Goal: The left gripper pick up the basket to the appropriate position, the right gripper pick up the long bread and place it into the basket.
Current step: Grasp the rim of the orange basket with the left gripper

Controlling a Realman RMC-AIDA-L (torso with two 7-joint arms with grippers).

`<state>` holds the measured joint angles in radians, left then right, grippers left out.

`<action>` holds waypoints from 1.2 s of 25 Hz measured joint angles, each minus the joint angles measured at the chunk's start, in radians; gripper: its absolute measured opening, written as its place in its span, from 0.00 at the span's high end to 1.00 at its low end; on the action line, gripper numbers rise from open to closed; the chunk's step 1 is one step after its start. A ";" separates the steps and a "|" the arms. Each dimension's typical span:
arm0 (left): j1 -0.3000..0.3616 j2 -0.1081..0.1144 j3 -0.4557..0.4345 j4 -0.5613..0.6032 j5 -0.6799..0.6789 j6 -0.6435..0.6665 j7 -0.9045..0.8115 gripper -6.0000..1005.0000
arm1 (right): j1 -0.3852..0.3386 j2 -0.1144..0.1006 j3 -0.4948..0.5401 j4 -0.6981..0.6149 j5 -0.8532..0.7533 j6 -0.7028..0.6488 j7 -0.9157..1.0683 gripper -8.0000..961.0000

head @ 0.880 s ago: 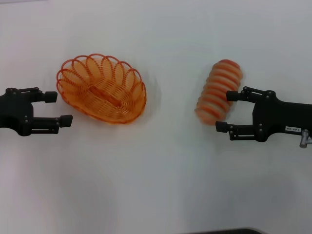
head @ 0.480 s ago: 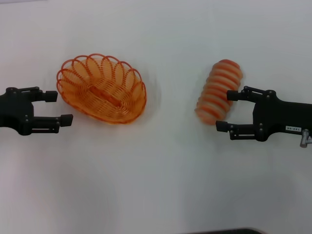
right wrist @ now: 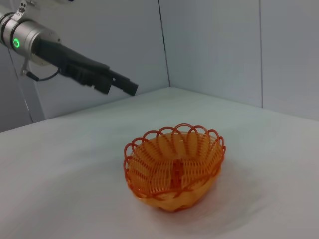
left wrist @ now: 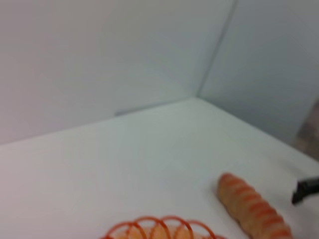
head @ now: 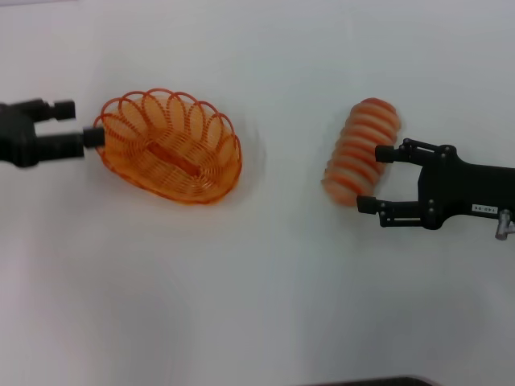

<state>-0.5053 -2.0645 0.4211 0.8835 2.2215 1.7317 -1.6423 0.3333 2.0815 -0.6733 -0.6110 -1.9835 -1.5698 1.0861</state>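
The orange wire basket (head: 169,146) sits empty on the white table, left of centre. My left gripper (head: 80,122) is open at the basket's left end, its nearer fingertip over the rim loops. In the right wrist view the left gripper (right wrist: 119,84) hangs above the table behind the basket (right wrist: 174,167). The long bread (head: 362,150), peach with orange ridges, lies on the table at the right. My right gripper (head: 376,178) is open and empty, fingers straddling the bread's right side. The left wrist view shows the basket rim (left wrist: 159,228), the bread (left wrist: 251,209) and a right gripper fingertip (left wrist: 305,190).
The white table (head: 265,281) spreads between basket and bread and toward the front edge. Grey walls (right wrist: 214,45) stand behind the table and meet in a corner.
My left gripper has moved away from the front edge and slightly left, up to the basket's left rim. The right gripper, the bread and the basket have hardly moved.
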 joint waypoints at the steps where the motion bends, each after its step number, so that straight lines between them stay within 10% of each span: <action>1: 0.000 0.000 0.000 0.000 0.000 0.000 0.000 0.16 | 0.000 0.000 0.000 -0.004 0.000 0.000 0.002 0.03; 16: -0.169 0.040 0.194 0.015 0.076 -0.308 -0.466 0.16 | 0.015 0.002 0.000 -0.037 0.003 -0.001 0.042 0.03; 30: -0.313 0.042 0.362 0.003 0.415 -0.404 -0.681 0.16 | 0.024 0.002 0.000 -0.058 0.000 -0.003 0.051 0.03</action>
<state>-0.8185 -2.0221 0.7831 0.8862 2.6366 1.3277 -2.3235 0.3572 2.0833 -0.6734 -0.6685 -1.9834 -1.5724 1.1367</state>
